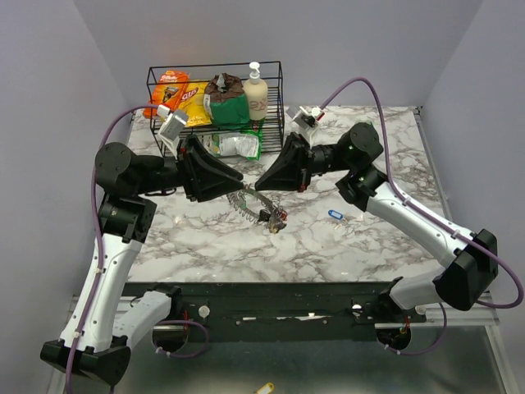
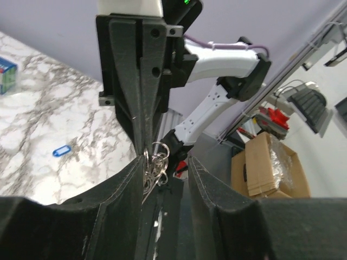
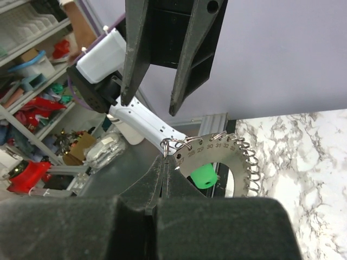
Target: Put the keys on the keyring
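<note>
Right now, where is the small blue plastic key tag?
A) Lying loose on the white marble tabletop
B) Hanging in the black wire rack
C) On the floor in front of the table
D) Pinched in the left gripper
A: the small blue plastic key tag lies flat on the white marble tabletop, on the right arm's side, with nothing holding it.

Stamped numbers, of which 28, 29, 30 and 31 are legible, run along the curved metal plate (image 3: 222, 155) in the right wrist view - the print on the snack bags (image 1: 187, 100) is too small to read.
</note>
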Available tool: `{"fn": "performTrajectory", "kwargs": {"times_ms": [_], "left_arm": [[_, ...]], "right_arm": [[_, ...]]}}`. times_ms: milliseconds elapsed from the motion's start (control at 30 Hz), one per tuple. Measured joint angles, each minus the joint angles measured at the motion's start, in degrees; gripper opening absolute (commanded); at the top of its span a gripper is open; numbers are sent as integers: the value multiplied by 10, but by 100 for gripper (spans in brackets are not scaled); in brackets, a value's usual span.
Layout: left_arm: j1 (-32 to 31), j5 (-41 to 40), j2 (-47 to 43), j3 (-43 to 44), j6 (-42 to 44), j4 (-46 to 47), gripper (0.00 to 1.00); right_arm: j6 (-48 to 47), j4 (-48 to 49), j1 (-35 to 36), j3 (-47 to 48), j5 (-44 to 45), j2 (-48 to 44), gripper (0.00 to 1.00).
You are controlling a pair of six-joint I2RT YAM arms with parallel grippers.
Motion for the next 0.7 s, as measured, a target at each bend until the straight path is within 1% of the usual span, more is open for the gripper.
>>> {"fn": "performTrajectory", "kwargs": {"times_ms": [133, 200, 333, 433, 533, 700], "left_arm": [[0, 16, -1, -13, -53, 70, 46], [0, 21, -1, -22, -72, 95, 45], [0, 23, -1, -28, -91, 114, 45], [0, 23, -1, -27, -90, 113, 46], [0, 19, 1, -17, -74, 85, 45], [0, -3, 5, 20, -34, 27, 46]], "right_arm": [[46, 61, -8, -15, -9, 0, 1], [84, 112, -15, -27, -12, 0, 0], [160, 207, -28, -37, -17, 7, 0], [189, 241, -33, -41, -16, 10, 0], [186, 234, -35, -43, -4, 9, 0], [134, 135, -35, -51, 63, -18, 0]]}}
